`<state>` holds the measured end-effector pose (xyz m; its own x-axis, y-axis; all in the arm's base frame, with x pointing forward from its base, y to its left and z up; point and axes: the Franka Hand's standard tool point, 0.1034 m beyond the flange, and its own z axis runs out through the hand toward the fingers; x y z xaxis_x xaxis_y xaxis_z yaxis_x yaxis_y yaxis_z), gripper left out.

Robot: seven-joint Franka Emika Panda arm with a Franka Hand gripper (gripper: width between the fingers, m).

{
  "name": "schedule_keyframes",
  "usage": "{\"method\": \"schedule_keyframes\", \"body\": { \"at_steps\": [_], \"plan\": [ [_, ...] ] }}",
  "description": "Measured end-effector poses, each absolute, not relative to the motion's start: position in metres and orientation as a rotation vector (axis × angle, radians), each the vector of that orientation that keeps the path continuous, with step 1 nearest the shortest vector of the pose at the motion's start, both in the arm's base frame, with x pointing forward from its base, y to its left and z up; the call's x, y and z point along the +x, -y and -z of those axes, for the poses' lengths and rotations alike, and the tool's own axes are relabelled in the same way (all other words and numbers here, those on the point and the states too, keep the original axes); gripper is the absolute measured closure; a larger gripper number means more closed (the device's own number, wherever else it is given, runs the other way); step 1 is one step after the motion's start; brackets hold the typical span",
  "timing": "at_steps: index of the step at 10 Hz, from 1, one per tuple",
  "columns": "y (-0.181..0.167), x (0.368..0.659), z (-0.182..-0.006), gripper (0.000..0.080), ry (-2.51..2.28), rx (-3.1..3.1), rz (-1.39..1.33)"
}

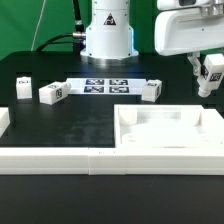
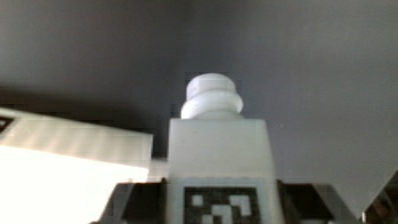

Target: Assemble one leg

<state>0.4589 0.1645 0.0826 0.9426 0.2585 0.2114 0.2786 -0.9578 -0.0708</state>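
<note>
Black desk (image 1: pixel 60 125), green backdrop (image 1: pixel 30 25) — three spare legs (image 1: pixel 52 92) flank the marker board (image 1: pixel 107 86). Fingers (image 2: pixel 134 205) are clenched on a fourth leg (image 1: pixel 212 70) — held at the exterior view's right, near the tray (image 1: pixel 170 150).

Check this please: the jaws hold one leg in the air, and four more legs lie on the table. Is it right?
Not four: the exterior view shows three legs on the table. The jaws do hold one leg in the air.
</note>
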Motion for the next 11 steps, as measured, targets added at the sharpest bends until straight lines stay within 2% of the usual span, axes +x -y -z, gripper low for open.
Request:
{"method": "schedule_keyframes", "body": {
  "at_steps": [2, 6, 9, 11],
  "plan": [
    [-0.153, 0.472, -0.099, 0.0512, 0.436, -3.012, 0.29],
    [-0.153, 0.472, -0.097, 0.0512, 0.475, -3.005, 0.296],
    [-0.132, 0.515, -0.114, 0.0512, 0.609, -2.994, 0.322],
    [-0.131, 0.536, -0.12, 0.0512, 0.628, -2.985, 0.352]
  ]
}}
